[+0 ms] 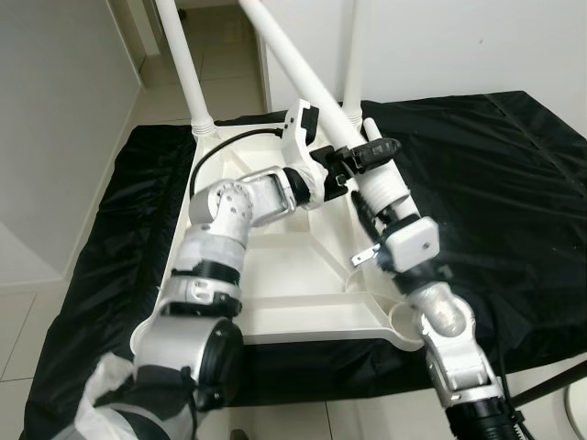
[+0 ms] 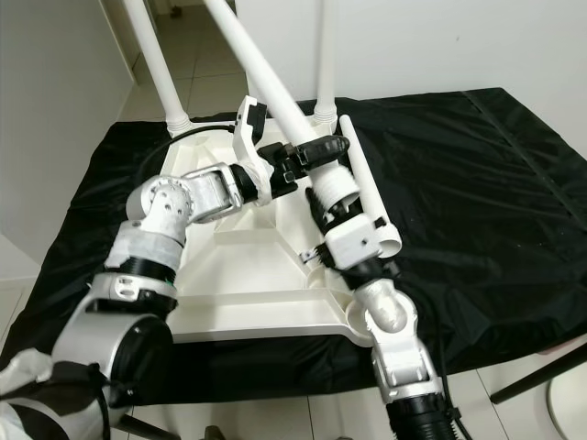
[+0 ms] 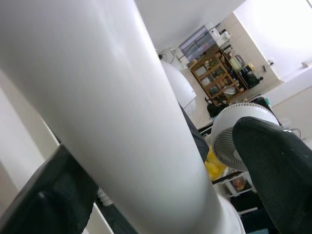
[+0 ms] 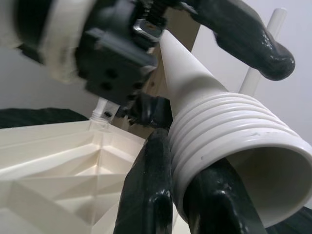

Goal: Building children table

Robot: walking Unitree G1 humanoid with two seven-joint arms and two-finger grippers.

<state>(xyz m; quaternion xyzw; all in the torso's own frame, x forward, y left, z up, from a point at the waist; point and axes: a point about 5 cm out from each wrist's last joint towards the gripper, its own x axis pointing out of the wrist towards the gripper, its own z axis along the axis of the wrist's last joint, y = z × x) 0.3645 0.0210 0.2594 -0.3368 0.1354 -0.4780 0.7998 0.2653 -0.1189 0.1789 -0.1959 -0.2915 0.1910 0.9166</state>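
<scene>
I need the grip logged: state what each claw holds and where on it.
Both claws are shut on the same white table leg: the right claw at its ribbed threaded end, the left claw on the smooth shaft just above.

Black plastic sheet (image 1: 495, 183), wrinkled, spread over a table on a pale tiled floor (image 1: 23, 321) beside white walls (image 1: 55, 119). White round fan (image 3: 234, 134) with grille; wooden shelving unit (image 3: 217, 80) carrying small items (too blurred to identify), standing against a far wall in the left wrist view.
</scene>
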